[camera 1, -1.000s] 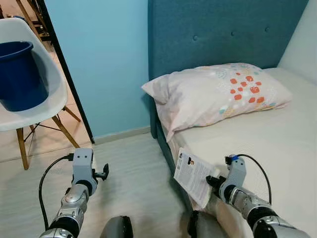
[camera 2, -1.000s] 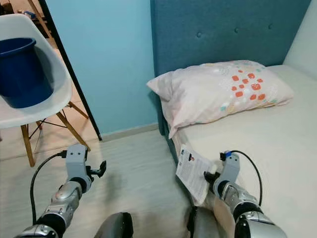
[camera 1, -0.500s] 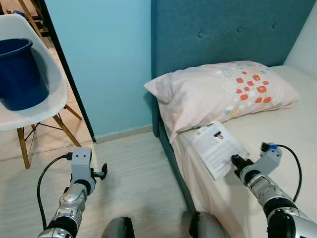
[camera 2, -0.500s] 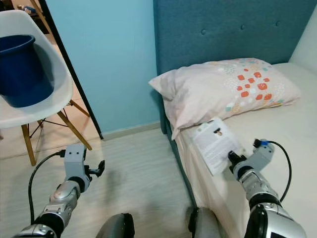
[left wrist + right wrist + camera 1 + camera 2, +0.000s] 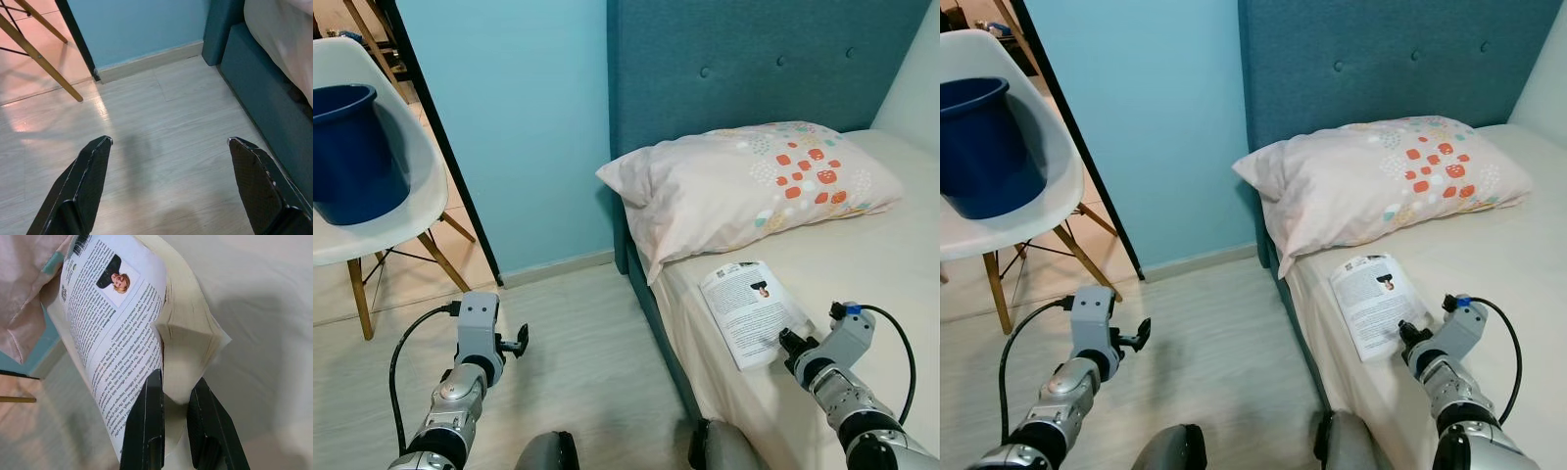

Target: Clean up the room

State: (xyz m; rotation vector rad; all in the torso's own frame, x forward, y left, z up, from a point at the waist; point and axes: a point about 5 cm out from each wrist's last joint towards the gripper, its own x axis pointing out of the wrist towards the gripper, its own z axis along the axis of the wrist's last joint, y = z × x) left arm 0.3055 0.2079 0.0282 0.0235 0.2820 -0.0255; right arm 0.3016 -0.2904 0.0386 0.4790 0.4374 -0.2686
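Booklet (image 5: 747,309) on bed (image 5: 862,264); right tool (image 5: 173,394) clamped on it

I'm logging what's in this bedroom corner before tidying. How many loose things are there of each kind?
Patterned pink pillow: 1
White printed paperback book, gripped by the right gripper: 1
Dark blue plastic bucket: 1
White moulded chair with wooden legs: 1
Total: 4
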